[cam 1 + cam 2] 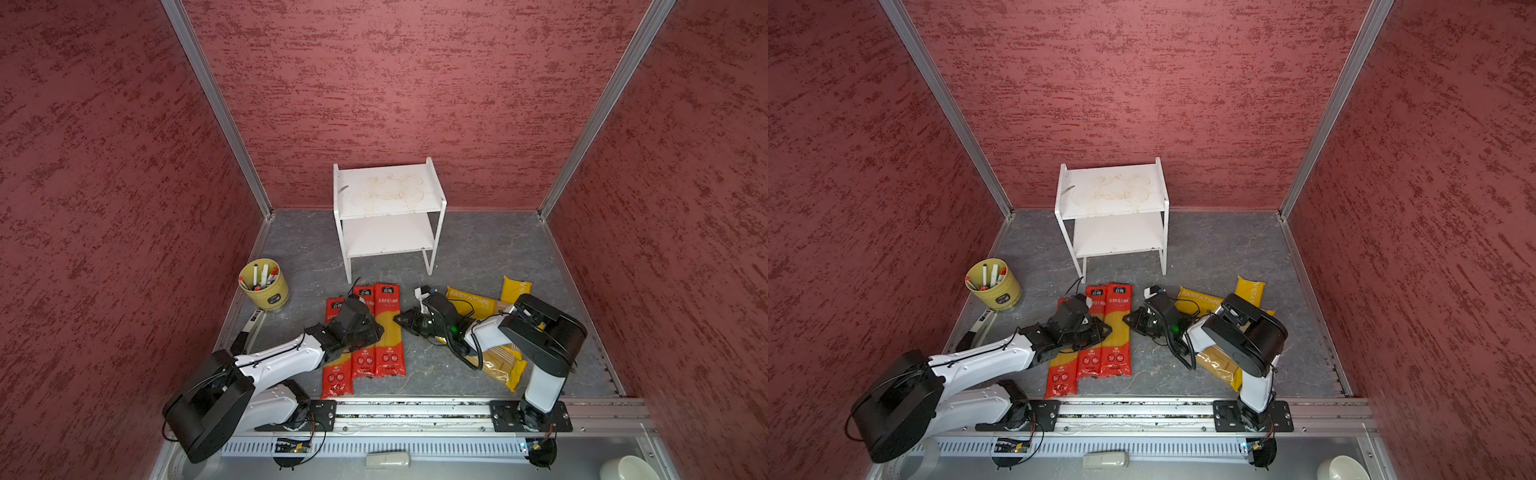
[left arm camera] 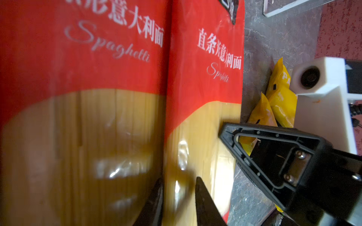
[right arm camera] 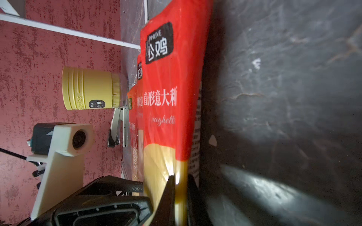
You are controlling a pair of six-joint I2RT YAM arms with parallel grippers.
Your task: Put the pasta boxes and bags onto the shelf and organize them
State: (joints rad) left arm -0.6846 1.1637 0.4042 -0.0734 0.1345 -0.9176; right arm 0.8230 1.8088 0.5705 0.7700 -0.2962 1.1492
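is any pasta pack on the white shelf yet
No, both boards of the white shelf are bare; the red spaghetti packs and yellow PASTATIME packs lie on the grey floor in front of it.

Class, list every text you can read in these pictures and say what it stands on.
"PASTATIME": yellow plastic pasta pack.
"Spaghetti", "直条形意大利面": red plastic spaghetti pack.
"PINLIVE", "公鸡": its black badge.
Label on yellow-green marker cup: too small to read.

Shelf at the tabletop's back edge; Chinese-labelled spaghetti packs side by side before it, PASTATIME packs to their right, marker cup left.
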